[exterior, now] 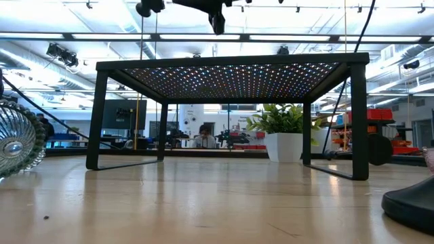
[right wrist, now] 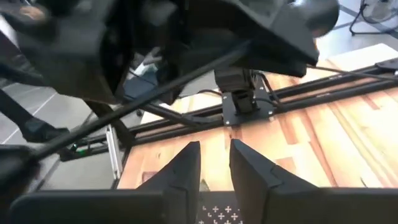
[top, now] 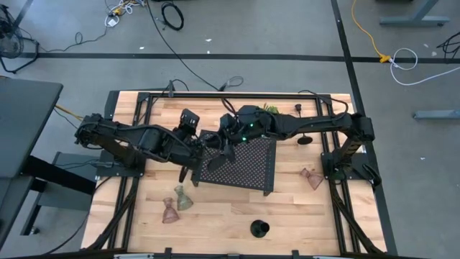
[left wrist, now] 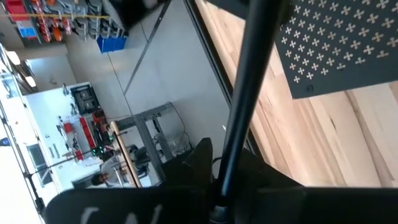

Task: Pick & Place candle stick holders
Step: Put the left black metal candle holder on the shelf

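My left gripper (top: 192,155) is shut on a black candle stick holder (left wrist: 249,93) with a thin stem, beside the left edge of the black perforated tray (top: 241,162). My right gripper (right wrist: 214,158) hovers over the tray's far left part, its fingers a little apart and empty. The held stem crosses the right wrist view (right wrist: 143,99). On the table stand a pinkish glass holder (top: 169,212), a greenish one (top: 182,198), a brownish one (top: 312,178), a short black cup (top: 259,229) and a black holder on its round base (top: 304,139). My left gripper holds the black holder by its thin stem (left wrist: 225,177). The stem runs crosswise to the fingers, past the tray's corner and clear of the table. The gripper's own body hides the place of contact and which end of the stem it has.
The tray stands on legs in the table's middle (exterior: 230,68). A green plant in a white pot (exterior: 285,132) is at the far edge. In the low view a glass holder (exterior: 17,146) is near left and a black base (exterior: 410,203) near right. A person sits in the room behind.
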Available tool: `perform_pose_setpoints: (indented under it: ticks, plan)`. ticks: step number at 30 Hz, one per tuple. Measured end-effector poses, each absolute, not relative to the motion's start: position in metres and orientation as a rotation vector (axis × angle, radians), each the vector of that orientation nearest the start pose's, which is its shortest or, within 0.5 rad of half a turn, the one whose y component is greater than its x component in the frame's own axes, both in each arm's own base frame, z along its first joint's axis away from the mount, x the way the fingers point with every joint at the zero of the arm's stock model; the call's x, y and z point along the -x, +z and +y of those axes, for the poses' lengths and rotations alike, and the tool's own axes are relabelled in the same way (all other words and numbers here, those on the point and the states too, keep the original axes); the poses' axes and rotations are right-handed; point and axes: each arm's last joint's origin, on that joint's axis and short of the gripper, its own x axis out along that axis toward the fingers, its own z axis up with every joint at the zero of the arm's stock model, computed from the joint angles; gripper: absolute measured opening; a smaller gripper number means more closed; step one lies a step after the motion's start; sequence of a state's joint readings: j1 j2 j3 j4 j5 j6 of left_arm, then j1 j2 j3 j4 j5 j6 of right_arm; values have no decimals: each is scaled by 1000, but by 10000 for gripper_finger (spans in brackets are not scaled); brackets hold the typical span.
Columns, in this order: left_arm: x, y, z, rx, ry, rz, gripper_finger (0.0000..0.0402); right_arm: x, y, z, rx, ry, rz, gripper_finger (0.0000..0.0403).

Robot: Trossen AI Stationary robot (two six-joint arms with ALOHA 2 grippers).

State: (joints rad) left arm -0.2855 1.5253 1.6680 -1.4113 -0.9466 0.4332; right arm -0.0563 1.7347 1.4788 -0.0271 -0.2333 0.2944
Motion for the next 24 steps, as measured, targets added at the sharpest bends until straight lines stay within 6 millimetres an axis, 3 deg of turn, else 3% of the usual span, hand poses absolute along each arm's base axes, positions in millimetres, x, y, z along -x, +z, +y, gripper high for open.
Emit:
perform_pose_setpoints:
  ticks: [8, 13, 19, 24]
  plan:
    - [-260, 379, -51, -1061, 345, 1212, 25, -397, 347, -30, -345, 147, 268, 102]
    - [-261, 378, -49, -990, 318, 1217, 26, -396, 351, -22, -340, 188, 259, 107]
    - [-262, 379, -38, -987, 389, 1231, 89, -396, 349, -5, -341, 279, 291, 107]
    - [-263, 378, -34, -970, 388, 1238, 112, -392, 338, 6, -323, 294, 417, 107]
